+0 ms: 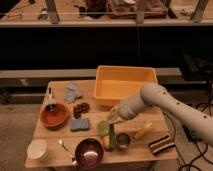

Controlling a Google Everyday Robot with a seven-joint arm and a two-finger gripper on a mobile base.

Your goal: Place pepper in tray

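Gripper (114,116) is at the upper end of the pepper (112,136), above the worktop (50,134) beside the metal cup (123,140) — whether it is spread or pinching, I cannot tell. Gripping squarely is mattering most in getting the pepper to the tray (125,82) — just behind.

Pepper (112,137): slim, dark green, outside tray (117,82), upper end at gripper (112,120); tray: yellow-orange, rectangular, raised sides, just beyond.
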